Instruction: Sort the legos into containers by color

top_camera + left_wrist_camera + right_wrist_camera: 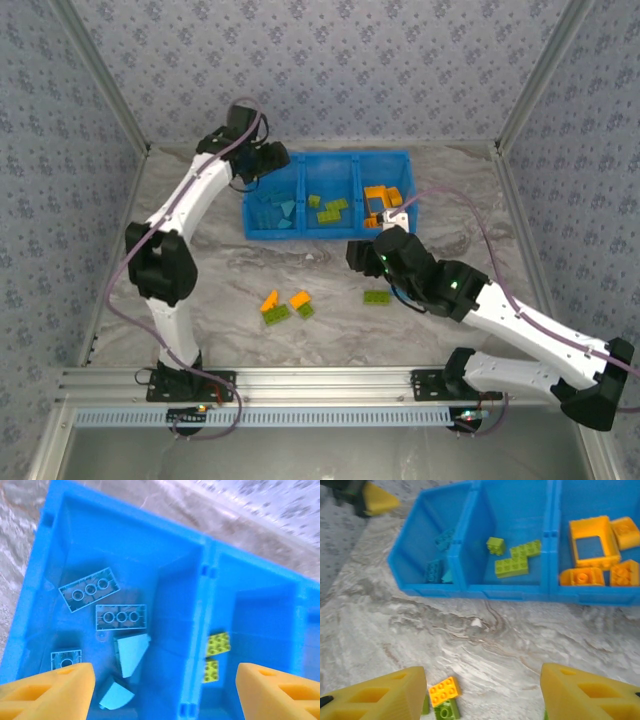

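Grey-veined marble covers the desk (pixel 330 340) between patterned panels (pixel 330 70). Toward the far edge a long blue bin (pixel 300 234) with three compartments is seen. From above, the left jaws are hard to make out, dark against the bin's left end; in the left wrist view their yellow fingertips (pixel 47 690) are cut off by the lower edge and are held wide apart, nothing between them, over the left compartment, where light blue bricks (pixel 121 617) lie. That view is blurred; two green bricks (pixel 218 644) are seen beside the divider in the middle compartment. The right jaws are covered by the wrist from above; in the right wrist view they are spread wide and empty over the desk, in front of the bin. An orange frame (pixel 590 526) and orange bricks (pixel 582 576) are shown there in the right compartment. An orange brick (pixel 444 690) lies touching a green one (pixel 447 711) at the lower edge; from above six loose bricks (pixel 300 298) are counted on the desk
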